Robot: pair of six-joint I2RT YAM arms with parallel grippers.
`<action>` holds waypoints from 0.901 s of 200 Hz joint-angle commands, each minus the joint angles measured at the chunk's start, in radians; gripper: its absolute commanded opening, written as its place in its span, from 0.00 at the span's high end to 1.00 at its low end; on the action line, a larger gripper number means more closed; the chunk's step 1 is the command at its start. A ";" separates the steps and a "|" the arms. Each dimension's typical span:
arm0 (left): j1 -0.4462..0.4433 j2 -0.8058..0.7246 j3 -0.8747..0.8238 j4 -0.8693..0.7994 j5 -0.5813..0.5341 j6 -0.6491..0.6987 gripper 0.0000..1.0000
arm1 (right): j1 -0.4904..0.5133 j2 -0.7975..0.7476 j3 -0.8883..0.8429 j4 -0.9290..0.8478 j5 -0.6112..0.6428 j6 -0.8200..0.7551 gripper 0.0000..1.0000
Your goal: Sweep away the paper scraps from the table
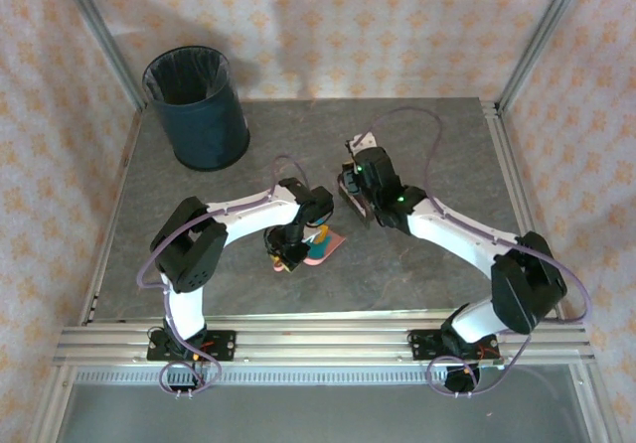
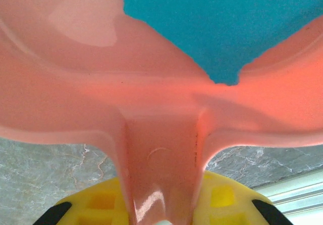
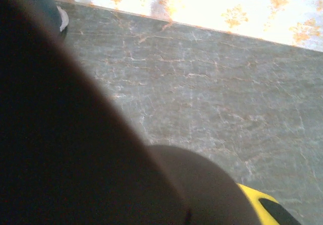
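Pink dustpan (image 2: 151, 109) handle is clamped in the left pincer (image 1: 287, 251). Wrist view shows a teal scrap (image 2: 217, 28) lying in the glossy pan. Can't tell the right pincer (image 1: 355, 197) grip, dark blur blocks its camera. Grey marbled counter (image 1: 427, 264), round bin (image 1: 196, 105) in far-left corner.
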 commanded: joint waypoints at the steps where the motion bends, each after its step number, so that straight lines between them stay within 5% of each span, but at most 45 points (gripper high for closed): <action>1: 0.009 -0.033 -0.018 0.004 0.002 0.008 1.00 | 0.003 0.026 0.057 0.054 -0.061 -0.024 1.00; 77: 0.009 -0.024 -0.016 0.007 0.006 0.007 1.00 | 0.006 0.047 0.037 0.044 -0.281 -0.023 1.00; 180: 0.009 -0.027 -0.006 0.002 -0.009 0.004 1.00 | 0.006 -0.042 -0.007 -0.092 -0.405 -0.035 1.00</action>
